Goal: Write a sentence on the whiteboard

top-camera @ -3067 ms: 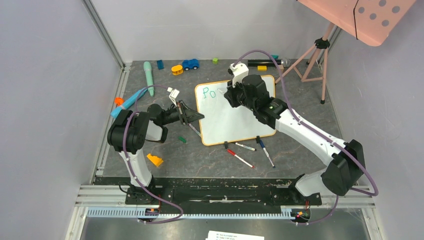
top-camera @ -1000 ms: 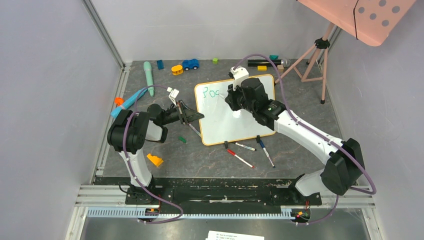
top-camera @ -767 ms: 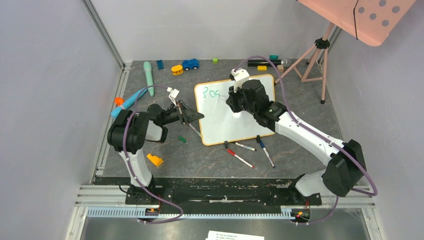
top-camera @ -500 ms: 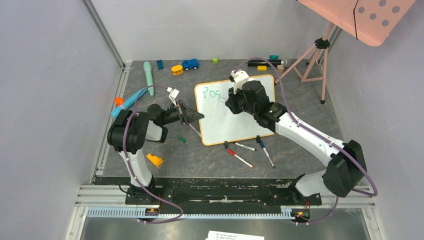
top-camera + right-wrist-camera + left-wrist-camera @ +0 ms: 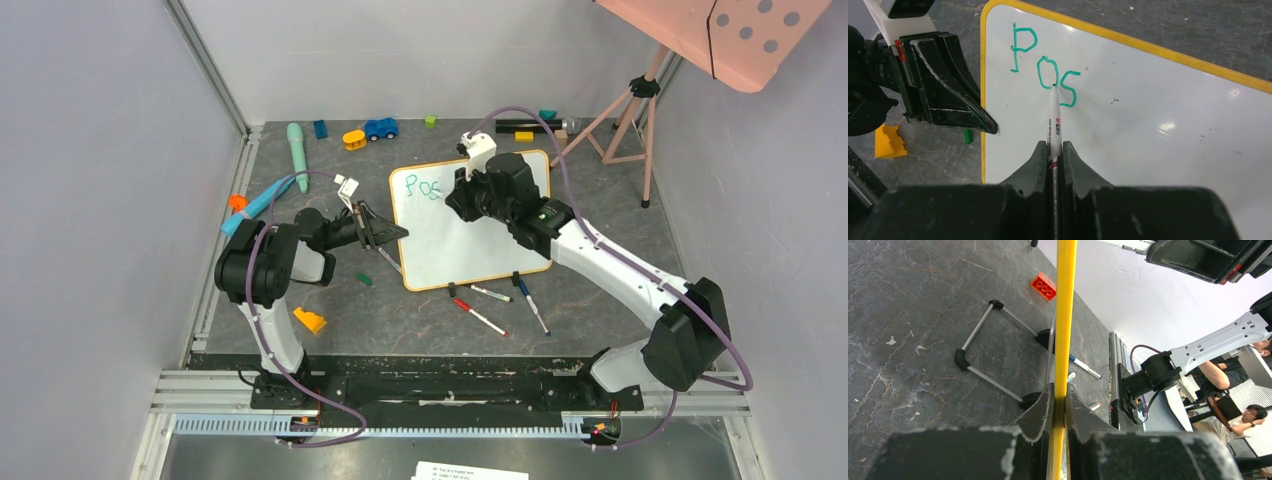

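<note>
Whiteboard is sitting clamped in left tool; right tool is gripping marker tightly; slipping grip could be skewing sentence.

From above, the right hand covers the whiteboard just right of the sentence. Marker rear hidden between fingers. Left wrist view: board edge-on, writing face unseen.

The whiteboard is glossy white with a yellow-orange frame; its letters are teal-green. The marker is white, black-tipped. The tabletop is dark grey, marbled.
</note>
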You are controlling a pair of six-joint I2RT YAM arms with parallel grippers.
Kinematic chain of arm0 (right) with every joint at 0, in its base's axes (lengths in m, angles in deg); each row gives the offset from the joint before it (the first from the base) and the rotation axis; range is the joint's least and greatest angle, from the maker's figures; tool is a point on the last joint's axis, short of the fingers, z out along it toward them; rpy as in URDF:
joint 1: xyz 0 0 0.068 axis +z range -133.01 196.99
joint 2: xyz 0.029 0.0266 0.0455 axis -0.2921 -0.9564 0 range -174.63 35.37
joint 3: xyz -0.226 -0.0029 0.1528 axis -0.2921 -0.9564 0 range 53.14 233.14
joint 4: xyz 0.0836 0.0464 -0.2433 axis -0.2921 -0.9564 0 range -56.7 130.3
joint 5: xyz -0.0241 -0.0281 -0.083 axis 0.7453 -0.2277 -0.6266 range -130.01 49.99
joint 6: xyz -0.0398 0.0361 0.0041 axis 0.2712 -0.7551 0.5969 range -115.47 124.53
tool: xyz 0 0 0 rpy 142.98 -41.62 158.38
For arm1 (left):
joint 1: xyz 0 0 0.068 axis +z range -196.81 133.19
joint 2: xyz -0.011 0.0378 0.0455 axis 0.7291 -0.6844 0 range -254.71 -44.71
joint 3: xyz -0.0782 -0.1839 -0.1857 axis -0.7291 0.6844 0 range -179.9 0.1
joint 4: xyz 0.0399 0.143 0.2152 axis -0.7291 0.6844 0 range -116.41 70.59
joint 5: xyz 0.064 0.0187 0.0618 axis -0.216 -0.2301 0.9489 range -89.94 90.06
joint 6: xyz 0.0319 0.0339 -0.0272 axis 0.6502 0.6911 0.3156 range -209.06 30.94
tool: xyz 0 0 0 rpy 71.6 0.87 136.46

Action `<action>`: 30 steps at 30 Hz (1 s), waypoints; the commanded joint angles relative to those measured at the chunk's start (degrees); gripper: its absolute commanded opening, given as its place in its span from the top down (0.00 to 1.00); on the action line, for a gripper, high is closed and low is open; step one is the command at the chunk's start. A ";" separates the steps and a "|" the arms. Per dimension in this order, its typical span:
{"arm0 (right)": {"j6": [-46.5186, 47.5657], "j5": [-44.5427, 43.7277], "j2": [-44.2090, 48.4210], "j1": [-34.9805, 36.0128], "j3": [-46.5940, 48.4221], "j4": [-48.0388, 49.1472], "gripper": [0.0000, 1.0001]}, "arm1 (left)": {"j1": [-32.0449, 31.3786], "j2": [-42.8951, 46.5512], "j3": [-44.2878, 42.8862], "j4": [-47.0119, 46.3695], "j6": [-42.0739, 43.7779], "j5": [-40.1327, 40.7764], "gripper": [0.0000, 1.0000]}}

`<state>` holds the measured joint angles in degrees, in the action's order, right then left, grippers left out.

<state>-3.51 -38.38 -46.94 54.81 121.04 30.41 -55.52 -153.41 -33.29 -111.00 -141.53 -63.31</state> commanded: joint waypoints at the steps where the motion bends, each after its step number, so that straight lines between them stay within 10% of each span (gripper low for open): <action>1: -0.49 0.19 3.30 -1.49 2.51 2.14 1.00 | 0.18 1.83 -0.60 -4.61 1.05 -0.56 0.98; 30: 0.11 -5.72 -0.90 -3.46 4.53 1.09 1.00 | 0.18 1.95 -0.51 -4.61 1.14 -0.52 0.98</action>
<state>-3.46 -41.62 -47.74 51.64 123.64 30.36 -55.52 -153.41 -33.29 -110.98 -141.53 -63.25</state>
